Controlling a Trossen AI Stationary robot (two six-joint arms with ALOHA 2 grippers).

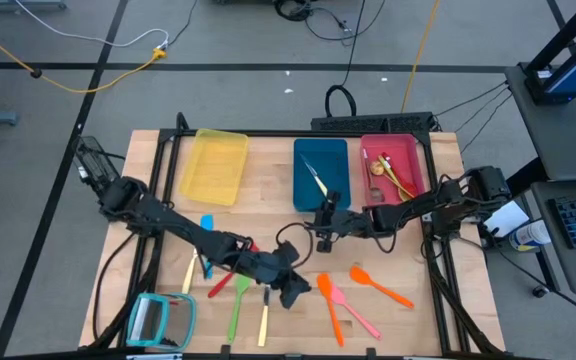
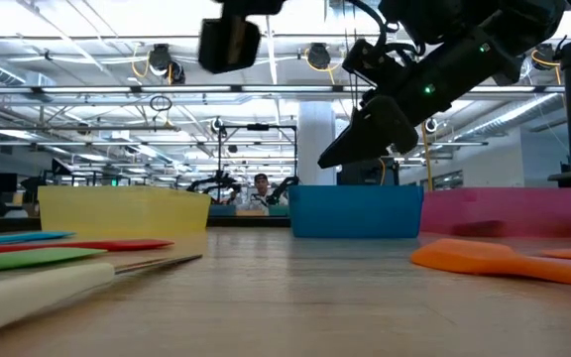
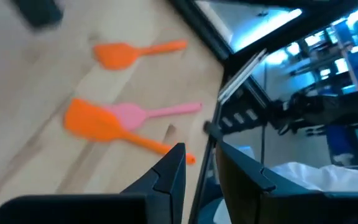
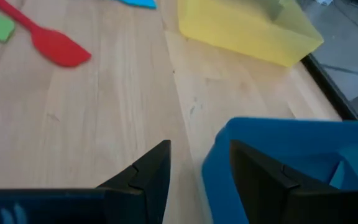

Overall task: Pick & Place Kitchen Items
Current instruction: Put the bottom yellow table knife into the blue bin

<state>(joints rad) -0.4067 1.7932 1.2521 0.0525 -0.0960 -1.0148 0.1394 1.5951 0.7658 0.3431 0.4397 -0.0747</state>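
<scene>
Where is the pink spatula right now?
In the high view, the pink spatula lies on the table's right front part, crossing an orange spatula, near the left hand.

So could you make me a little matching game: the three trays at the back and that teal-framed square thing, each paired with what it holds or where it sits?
Things:
1. yellow tray
2. blue tray
3. red tray
4. teal-framed square

Descriptions:
A. holds several utensils, one of them yellow
B. front corner of the table, on the left arm's side
C. nothing visible inside
D. holds one slim metal utensil; the right gripper hangs at its front edge

Pairs: 1-C, 2-D, 3-A, 4-B
</scene>
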